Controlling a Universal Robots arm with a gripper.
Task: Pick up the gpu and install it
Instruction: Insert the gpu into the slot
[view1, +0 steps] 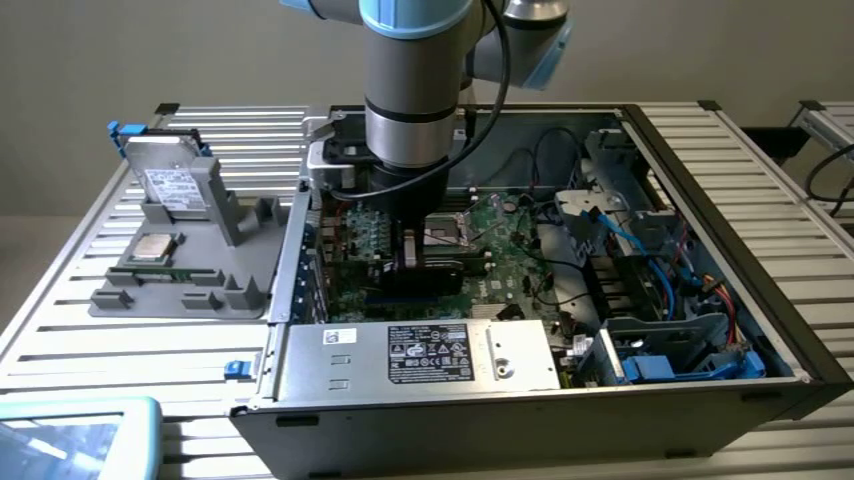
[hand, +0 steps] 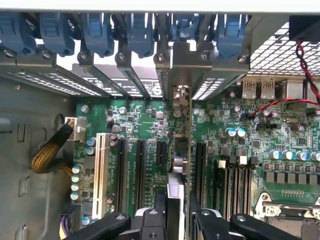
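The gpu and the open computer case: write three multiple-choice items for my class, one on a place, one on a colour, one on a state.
1. Where is the gpu?
A on the grey tray
B inside the case, over the motherboard
C on the table

2. What colour is the motherboard?
A green
B red
C white

3. What is the gripper doing?
A open, holding nothing
B shut on the silver drive
C shut on the gpu

Key:
1 B, the wrist view shows the card edge-on over the board.
2 A, the board is green in both views.
3 C, the fingers press the card from both sides.
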